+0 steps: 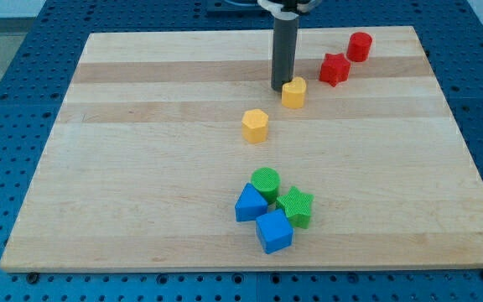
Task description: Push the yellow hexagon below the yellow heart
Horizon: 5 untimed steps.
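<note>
Resting on the board, my tip [281, 87] touches the yellow heart's [293, 93] left edge, holding nothing; the yellow hexagon [256, 125] stands upright, down-left, apart.

2 yellow blocks [255, 125], 2 red [334, 69], 2 green [266, 182], 2 blue [274, 231].

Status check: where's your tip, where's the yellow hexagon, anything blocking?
My tip beside yellow heart, on its left. Yellow hexagon lower-left of heart, apart, not yet below it. Nothing between them.
</note>
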Each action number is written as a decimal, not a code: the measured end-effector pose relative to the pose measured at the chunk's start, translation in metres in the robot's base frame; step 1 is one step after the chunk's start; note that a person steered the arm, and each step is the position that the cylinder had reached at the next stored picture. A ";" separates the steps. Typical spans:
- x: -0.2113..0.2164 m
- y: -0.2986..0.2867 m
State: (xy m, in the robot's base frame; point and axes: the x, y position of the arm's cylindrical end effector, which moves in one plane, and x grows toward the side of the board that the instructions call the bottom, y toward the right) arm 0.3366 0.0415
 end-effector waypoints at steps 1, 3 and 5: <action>0.026 -0.033; 0.097 0.015; 0.146 -0.059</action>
State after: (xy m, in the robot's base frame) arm 0.4825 -0.0177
